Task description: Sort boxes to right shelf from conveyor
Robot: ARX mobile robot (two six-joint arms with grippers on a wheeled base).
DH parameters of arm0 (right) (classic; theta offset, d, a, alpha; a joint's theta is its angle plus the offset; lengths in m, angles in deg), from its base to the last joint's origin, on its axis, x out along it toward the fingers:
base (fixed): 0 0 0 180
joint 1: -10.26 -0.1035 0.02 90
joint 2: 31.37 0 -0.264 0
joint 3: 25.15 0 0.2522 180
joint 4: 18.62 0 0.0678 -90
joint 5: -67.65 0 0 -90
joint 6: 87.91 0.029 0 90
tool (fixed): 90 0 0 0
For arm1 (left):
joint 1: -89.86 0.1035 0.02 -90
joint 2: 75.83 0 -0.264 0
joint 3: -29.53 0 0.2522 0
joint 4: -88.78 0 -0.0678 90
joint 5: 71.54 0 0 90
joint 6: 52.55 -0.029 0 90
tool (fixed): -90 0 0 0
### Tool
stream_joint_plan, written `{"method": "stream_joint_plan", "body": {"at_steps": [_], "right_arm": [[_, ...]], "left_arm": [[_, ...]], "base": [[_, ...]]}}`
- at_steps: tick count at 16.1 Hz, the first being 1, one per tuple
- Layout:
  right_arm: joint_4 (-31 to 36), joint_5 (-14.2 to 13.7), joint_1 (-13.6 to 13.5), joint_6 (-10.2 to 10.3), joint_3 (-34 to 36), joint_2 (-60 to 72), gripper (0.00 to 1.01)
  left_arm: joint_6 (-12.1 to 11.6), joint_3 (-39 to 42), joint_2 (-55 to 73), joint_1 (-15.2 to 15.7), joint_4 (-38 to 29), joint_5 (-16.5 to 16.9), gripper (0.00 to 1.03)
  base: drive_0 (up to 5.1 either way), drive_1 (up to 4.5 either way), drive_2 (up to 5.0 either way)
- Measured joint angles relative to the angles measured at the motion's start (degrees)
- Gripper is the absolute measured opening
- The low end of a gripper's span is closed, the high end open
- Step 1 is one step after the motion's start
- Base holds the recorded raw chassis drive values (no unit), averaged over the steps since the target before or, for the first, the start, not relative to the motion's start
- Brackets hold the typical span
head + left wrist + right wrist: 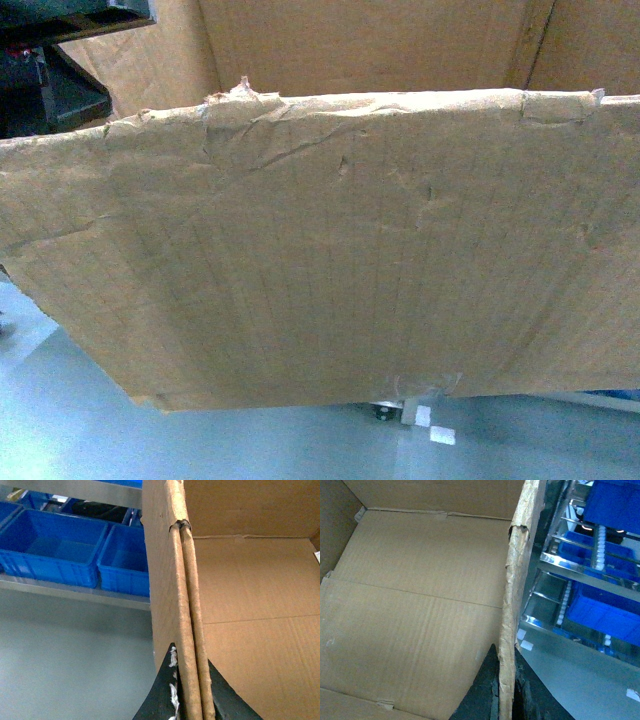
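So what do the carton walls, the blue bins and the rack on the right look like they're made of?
The carton looks like matte brown corrugated cardboard: ribbed faces, ragged layered edges, both grippers (left, right) pinching its walls. The blue bins seem moulded plastic, smooth and slightly glossy. The rack appears to be shiny bare metal, probably steel, carrying rows of small white rollers, likely plastic.

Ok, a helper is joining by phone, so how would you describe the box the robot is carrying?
It fills almost the whole head view: a large brown cardboard carton, open on top, held up above the pale floor. The left gripper and right gripper each pinch one side wall. Unlike the blue plastic crates on the metal racks, it has ragged torn edges and creased walls.
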Motion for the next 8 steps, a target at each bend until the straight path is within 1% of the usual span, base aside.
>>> {"method": "stream_joint_plan", "body": {"at_steps": [8], "right_arm": [[0.00, 0.00, 0.00, -0.02, 0.00, 0.00, 0.02]], "left_arm": [[0.00, 0.00, 0.00, 0.00, 0.02, 0.00, 0.03]], "base": [[-1.6, -1.59, -1.6]]}}
